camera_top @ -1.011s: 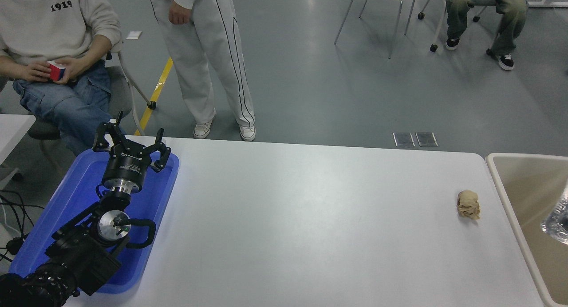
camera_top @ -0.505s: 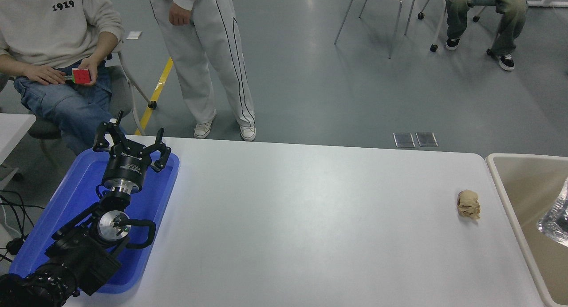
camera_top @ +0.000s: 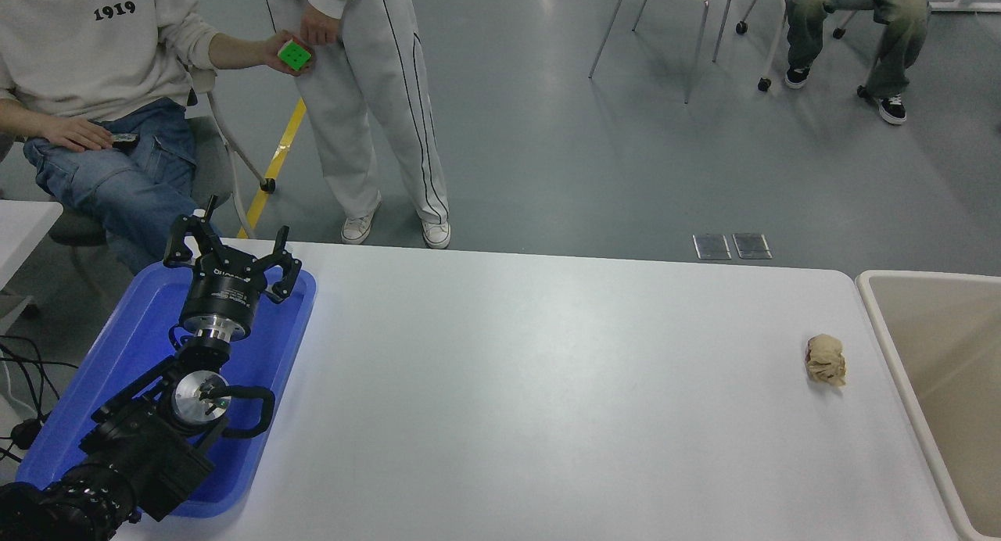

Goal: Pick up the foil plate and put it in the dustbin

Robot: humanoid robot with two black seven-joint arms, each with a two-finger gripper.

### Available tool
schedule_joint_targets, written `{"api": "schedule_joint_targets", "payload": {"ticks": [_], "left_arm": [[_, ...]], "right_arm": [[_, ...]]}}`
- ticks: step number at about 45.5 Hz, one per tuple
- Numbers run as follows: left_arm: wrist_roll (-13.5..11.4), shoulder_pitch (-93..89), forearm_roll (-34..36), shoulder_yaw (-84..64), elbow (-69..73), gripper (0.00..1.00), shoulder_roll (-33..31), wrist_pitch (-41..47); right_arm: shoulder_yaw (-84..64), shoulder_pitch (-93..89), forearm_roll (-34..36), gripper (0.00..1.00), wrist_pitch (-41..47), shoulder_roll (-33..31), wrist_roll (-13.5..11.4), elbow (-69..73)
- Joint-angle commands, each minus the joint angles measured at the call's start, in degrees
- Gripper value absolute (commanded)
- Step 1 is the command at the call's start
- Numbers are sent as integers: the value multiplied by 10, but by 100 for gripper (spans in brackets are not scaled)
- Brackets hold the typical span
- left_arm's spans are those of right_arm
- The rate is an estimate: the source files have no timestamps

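Note:
The beige dustbin (camera_top: 899, 345) stands against the table's right end, its rim and smooth tan inside showing at the right edge. The foil plate is out of view; no silver shows in the bin's visible part. My left gripper (camera_top: 231, 250) is parked at the lower left over the blue tray, fingers spread open and empty. My right arm and gripper are out of view.
A flat blue tray (camera_top: 133, 345) lies under the left arm. A small crumpled tan paper ball (camera_top: 826, 360) sits on the white table (camera_top: 547, 385) near the bin. A seated person holds out a green-faced cube (camera_top: 295, 55) at the far left; another person stands beside.
The shiny foil at the right edge inside the dustbin has gone out of view. The seated person raised the cube from the lap toward the standing person. My left arm has not moved.

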Motion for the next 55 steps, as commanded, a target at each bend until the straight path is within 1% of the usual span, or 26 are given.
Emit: {"api": "schedule_joint_targets", "payload": {"ticks": [1, 3, 7, 16, 19, 24, 28, 32, 39, 45, 55], "left_arm": [[1, 0, 0, 0, 0, 100, 0, -1], [1, 0, 0, 0, 0, 100, 0, 0], [1, 0, 0, 0, 0, 100, 0, 0], [1, 0, 0, 0, 0, 100, 0, 0], [1, 0, 0, 0, 0, 100, 0, -1], [1, 0, 0, 0, 0, 100, 0, -1], [1, 0, 0, 0, 0, 100, 0, 0], [1, 0, 0, 0, 0, 100, 0, 0], [1, 0, 0, 0, 0, 100, 0, -1], [1, 0, 0, 0, 0, 100, 0, 0], [1, 0, 0, 0, 0, 100, 0, 0]], "right_arm": [[12, 5, 0, 99, -3, -3, 0, 22], [12, 13, 0, 99, -3, -8, 0, 43], [6, 30, 0, 99, -2, -38, 0, 95], [-18, 96, -2, 100, 3, -100, 0, 261], [-59, 126, -2, 100, 5, -118, 0, 316], [-176, 212, -2, 100, 10, -132, 0, 413], [-289, 283, -2, 100, 14, -122, 1, 464], [-313, 308, -2, 100, 29, -118, 3, 483], [-322, 354, -2, 100, 87, -120, 3, 525], [-349, 420, -2, 100, 155, -122, 3, 565], [-403, 541, -4, 100, 365, -101, 3, 591]]}}
